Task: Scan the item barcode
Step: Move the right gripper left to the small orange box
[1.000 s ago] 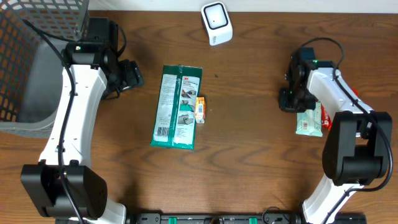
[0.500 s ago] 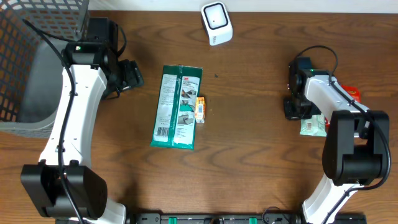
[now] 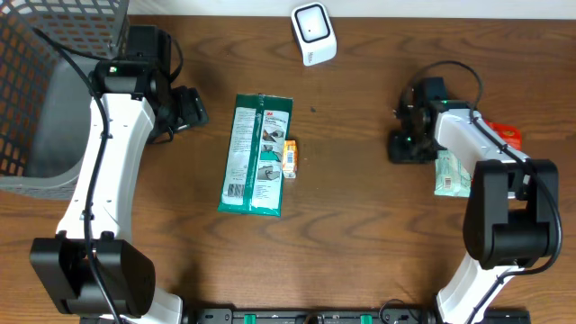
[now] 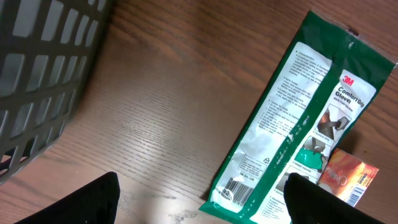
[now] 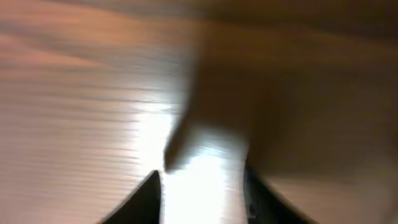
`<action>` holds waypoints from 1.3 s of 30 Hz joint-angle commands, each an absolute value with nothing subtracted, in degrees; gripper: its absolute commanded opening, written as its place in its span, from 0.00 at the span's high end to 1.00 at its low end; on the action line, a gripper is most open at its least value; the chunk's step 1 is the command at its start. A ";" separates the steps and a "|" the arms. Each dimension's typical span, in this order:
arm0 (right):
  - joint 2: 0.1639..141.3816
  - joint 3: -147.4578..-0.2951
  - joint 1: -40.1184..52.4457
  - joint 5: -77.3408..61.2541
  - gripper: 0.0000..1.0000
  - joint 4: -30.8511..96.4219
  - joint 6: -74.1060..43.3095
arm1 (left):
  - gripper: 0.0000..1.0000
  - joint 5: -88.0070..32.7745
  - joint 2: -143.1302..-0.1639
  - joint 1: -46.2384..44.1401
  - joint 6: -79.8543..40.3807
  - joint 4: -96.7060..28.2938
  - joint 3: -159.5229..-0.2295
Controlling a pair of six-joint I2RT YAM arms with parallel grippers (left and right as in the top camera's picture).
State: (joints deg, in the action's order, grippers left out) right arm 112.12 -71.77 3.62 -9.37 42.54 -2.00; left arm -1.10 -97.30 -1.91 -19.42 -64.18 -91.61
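Two grippers for you: left gripper (image 4: 202, 194) wide apart near 3M glove pack (image 4: 292, 124); right gripper (image 5: 202, 186) parted, empty, blurred.

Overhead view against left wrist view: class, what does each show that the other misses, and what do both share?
Only overhead: the white scanner, the right hand and a pale packet near it. Only left wrist: the barcode as distinct bars. Both: the green glove pack that bears it, the small orange box, the grey basket and the wooden table.
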 commanded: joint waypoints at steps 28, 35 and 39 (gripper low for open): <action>109.10 -75.75 33.98 -5.04 0.35 28.64 -27.86 | 0.15 -0.38 -96.47 -1.67 -19.09 -64.42 -91.83; 109.10 -75.75 39.68 6.07 0.36 28.21 -27.86 | 0.15 -0.38 -96.47 -1.67 -19.11 -64.42 -91.81; 109.10 -75.72 41.01 7.14 0.36 28.08 -27.88 | 0.15 -0.38 -96.47 -1.67 -19.11 -64.42 -91.81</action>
